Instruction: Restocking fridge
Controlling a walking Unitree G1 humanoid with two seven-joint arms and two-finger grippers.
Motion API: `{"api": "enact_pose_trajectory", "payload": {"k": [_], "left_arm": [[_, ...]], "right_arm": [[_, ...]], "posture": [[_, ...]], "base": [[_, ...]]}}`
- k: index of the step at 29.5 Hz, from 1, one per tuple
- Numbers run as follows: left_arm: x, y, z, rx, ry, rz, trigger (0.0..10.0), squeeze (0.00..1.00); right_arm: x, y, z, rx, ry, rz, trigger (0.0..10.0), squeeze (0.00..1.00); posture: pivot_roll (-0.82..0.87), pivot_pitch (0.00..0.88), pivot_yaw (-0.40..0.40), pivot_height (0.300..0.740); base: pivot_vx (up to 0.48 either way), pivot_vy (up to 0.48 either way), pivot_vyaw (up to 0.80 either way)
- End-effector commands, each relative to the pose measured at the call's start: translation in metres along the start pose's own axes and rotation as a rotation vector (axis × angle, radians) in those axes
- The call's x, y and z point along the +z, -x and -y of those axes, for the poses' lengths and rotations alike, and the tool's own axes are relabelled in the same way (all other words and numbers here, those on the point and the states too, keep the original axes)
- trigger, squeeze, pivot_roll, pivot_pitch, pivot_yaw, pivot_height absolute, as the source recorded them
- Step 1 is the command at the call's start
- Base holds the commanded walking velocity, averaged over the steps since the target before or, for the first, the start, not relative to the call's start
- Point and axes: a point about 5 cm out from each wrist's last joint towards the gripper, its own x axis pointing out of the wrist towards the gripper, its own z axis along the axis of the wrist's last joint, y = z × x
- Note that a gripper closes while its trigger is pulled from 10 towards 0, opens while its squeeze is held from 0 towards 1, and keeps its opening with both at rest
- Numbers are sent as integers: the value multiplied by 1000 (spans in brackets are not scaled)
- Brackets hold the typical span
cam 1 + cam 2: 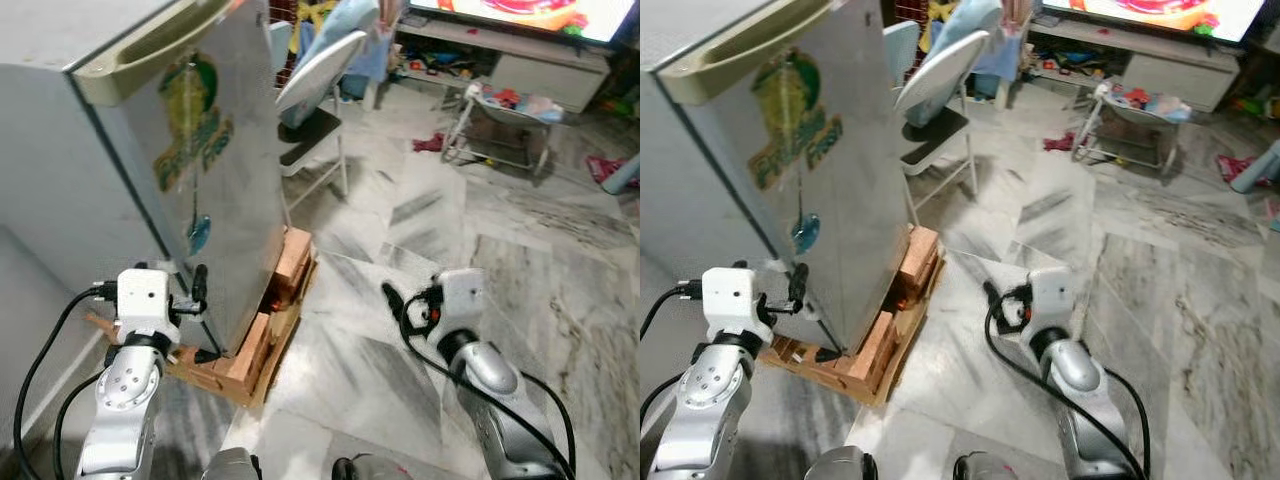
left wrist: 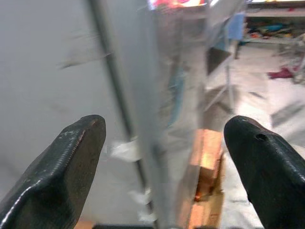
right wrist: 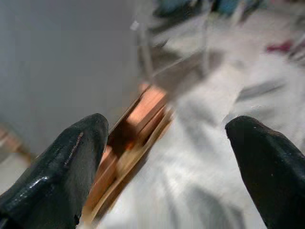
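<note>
Closed grey fridge [image 1: 150, 150] on bricks [image 1: 262, 325], left hand [image 1: 202, 312] spread at door edge, right hand [image 1: 392, 300] spread over marble floor [image 1: 420, 230], folding chair [image 1: 315, 110] behind.

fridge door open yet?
No, the fridge door sits flush against its body, and the open left gripper is at its lower corner above the bricks.

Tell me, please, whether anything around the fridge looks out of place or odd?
The fridge stands on stacked bricks and a wooden pallet instead of the floor. Clothes and toys are scattered on the marble floor by the TV unit.
</note>
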Motion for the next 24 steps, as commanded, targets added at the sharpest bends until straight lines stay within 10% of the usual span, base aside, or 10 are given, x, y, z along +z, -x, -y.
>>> {"api": "enact_pose_trajectory", "payload": {"k": [1, 14, 24], "left_arm": [[-1, -5, -3, 14, 11, -15, 10000, 0], [13, -34, -4, 102, 24, 15, 10000, 0], [26, -62, 61, -170, 55, 23, 10000, 0]], "right_arm": [[-2, 9, 1, 14, 14, -42, 10000, 0], [-18, 33, 10, -53, 4, -139, 10000, 0], [-14, 28, 9, -23, 11, -152, 10000, 0]], "posture": [[97, 86, -25, 740], [77, 82, -20, 740], [82, 62, -42, 740]], "base": [[0, 0, 0], [0, 0, 0], [0, 0, 0]]}}
